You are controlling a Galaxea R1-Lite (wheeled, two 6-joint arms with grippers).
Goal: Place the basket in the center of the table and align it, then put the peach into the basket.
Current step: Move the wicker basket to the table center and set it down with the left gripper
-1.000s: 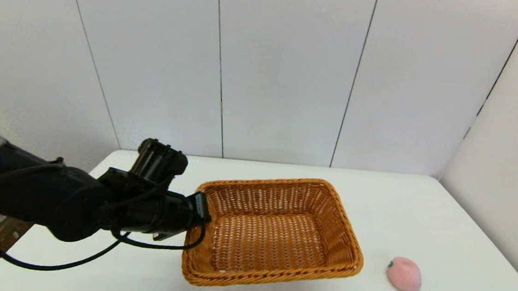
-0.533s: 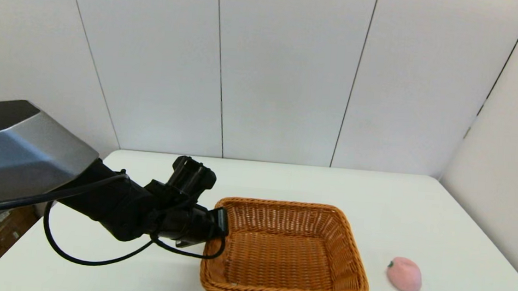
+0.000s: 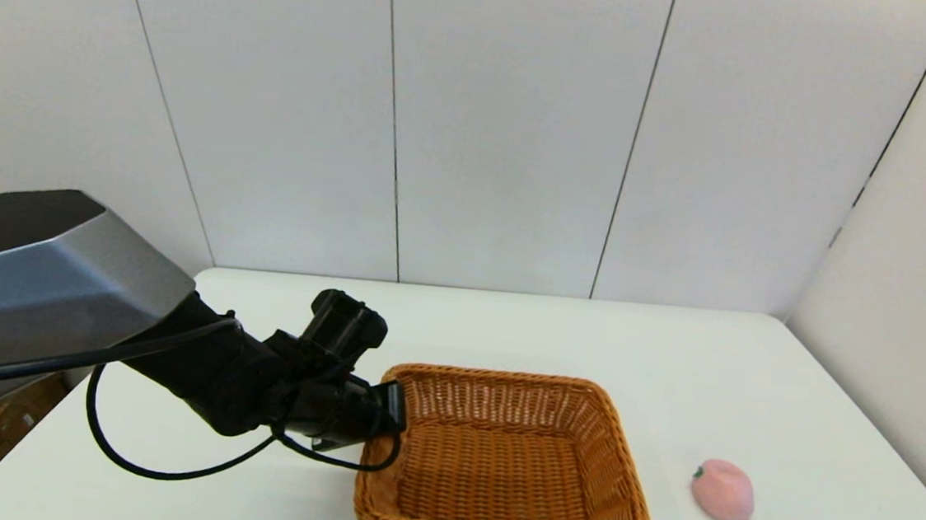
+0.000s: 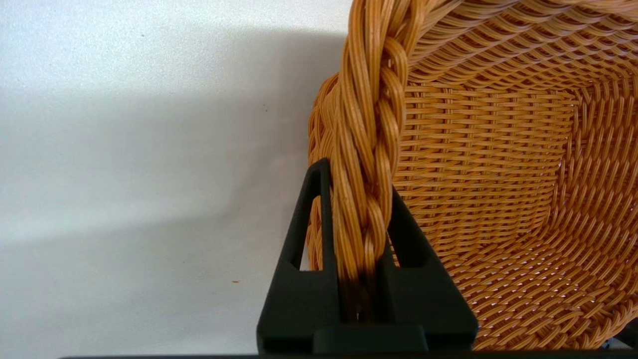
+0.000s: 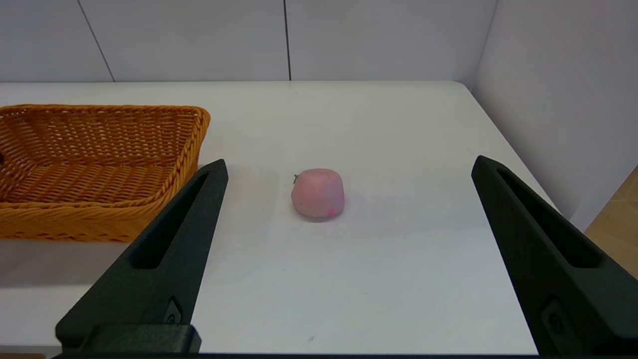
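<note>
Basket (image 3: pixel 507 460) squared, nearer; left gripper (image 3: pixel 392 406) still pinching rim.

The scene is viewed from the head camera, set high and facing forward and down, so that the whole worktop (image 3: pixel 507 330) and the wall panels behind are taken in; the left wrist camera is set very close behind the left hand (image 4: pixel 361 219), and its picture is filled by the rim of the basket (image 4: pixel 369 124); the right wrist camera is held low and farther back, facing across the worktop between the right hand's fingers (image 5: pixel 169 239); the peach (image 5: pixel 317 192) is shared with the head view, the basket by all three.
</note>
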